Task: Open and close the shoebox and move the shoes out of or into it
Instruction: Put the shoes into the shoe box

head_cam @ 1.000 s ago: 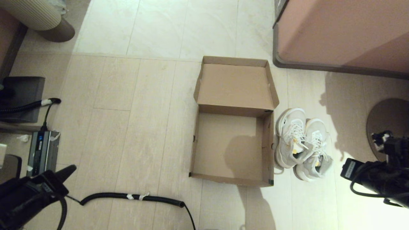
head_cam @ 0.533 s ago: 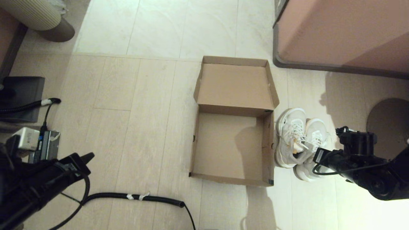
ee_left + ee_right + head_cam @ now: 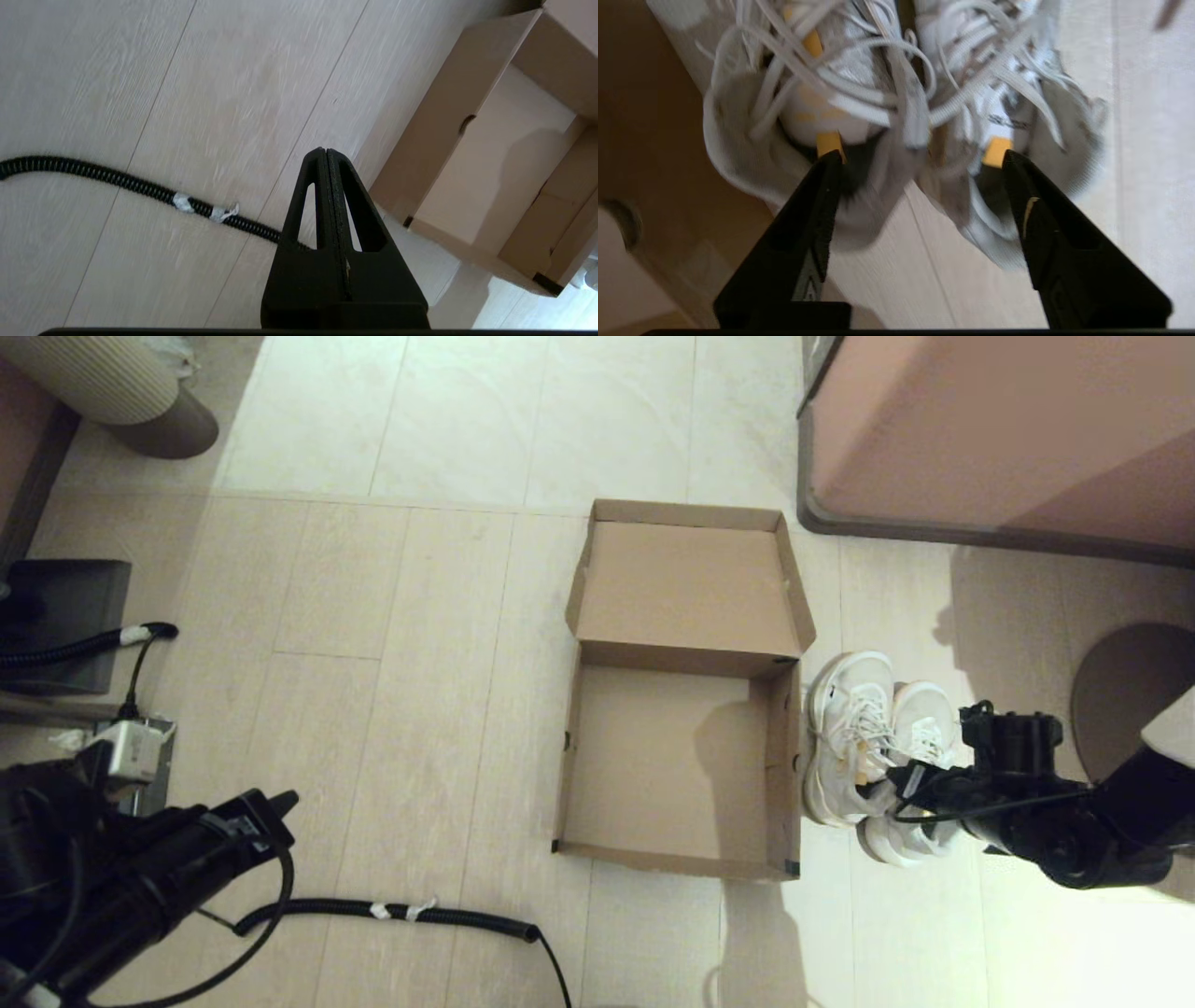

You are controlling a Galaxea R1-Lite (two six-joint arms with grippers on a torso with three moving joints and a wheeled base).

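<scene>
shoes [image 3: 878, 751] are sitting beside the open shoebox [image 3: 681, 775]; right gripper [image 3: 920, 161] is straddling their heels, fingers wide, probably to grab both. left gripper [image 3: 325, 154] is idling, fingers closed.

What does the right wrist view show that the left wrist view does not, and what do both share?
Only the right wrist view clearly shows the white mesh sneakers with yellow tags, lying between the open right gripper's fingers. Only the left wrist view shows the shut left gripper, the black coiled cable and the empty inside of the brown cardboard shoebox. Both show that shoebox's outer wall and the pale wooden floor.
</scene>
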